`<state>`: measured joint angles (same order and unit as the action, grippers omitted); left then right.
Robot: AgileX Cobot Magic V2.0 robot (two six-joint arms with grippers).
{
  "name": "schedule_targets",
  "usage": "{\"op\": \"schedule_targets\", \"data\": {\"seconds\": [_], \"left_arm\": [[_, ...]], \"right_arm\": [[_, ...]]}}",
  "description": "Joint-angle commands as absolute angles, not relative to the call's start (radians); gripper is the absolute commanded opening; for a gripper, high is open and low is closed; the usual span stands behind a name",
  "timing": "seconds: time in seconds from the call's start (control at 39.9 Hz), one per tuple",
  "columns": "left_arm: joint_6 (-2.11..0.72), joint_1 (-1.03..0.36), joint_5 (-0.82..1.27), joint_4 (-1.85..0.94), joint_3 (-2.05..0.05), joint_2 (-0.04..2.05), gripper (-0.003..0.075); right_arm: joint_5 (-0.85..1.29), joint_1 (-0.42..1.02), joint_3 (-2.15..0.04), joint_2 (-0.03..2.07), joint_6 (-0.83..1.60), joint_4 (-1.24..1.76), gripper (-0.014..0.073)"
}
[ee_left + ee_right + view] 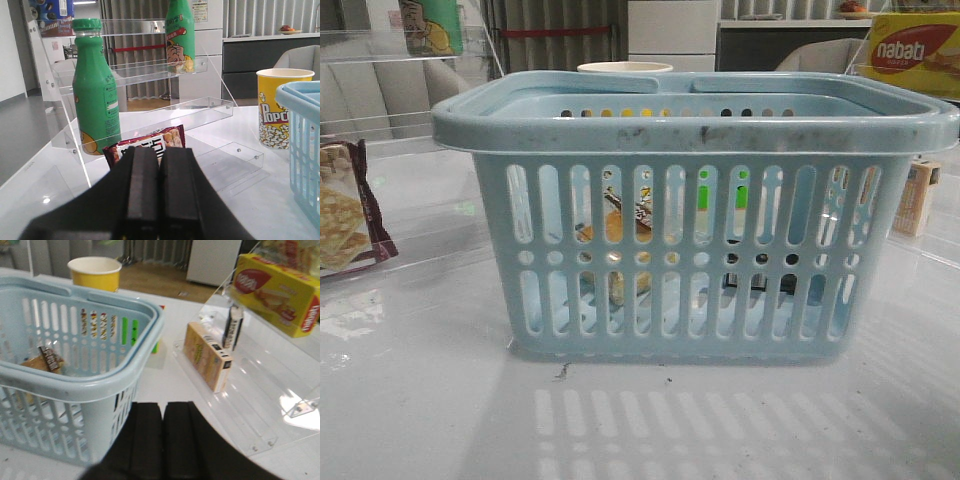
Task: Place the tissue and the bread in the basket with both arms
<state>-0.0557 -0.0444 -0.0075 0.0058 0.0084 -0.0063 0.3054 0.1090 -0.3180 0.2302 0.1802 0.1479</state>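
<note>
The basket (695,215) is sitting upright on the white bench (640,420), filling the centre of the front view. It is a large light-blue plastic container with rows of vertical slots and a line of round holes along its walls, and its thick rim is showing dark scuff marks; two handles are lying folded down along the rim. The bread (612,225) is lying inside the basket, toward the left half of it as the front view shows it. Through the slots it is appearing as golden-orange pieces in clear plastic, crossed by a dark band with white marks. In the right wrist view the same bread (44,361) is resting low against the basket's inner wall. The tissue (760,283) is showing only as a small dark shape low behind the slots in the right half of the basket; no further detail can be made out. The left claw (160,192) is hovering outside the basket, on its left side, with its two black fingers pressed together and gripping nothing. The right claw (162,440) is hovering just outside the basket's right corner, its fingers likewise pressed together and gripping nothing. A yellow popcorn cup (279,107) is standing on the bench behind the basket.
</note>
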Motion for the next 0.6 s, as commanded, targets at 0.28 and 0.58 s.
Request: {"op": "schedule_targets", "data": {"seconds": [0.28, 0.58], "left_arm": [[-0.057, -0.051, -0.096, 0.0, 0.008, -0.024, 0.0091], [-0.057, -0.051, -0.096, 0.0, 0.008, -0.022, 0.0091]], "right_arm": [[0.033, -0.002, 0.0, -0.029, 0.191, 0.151, 0.0057], [-0.021, -0.002, 0.03, -0.028, 0.191, 0.152, 0.0057]]}}
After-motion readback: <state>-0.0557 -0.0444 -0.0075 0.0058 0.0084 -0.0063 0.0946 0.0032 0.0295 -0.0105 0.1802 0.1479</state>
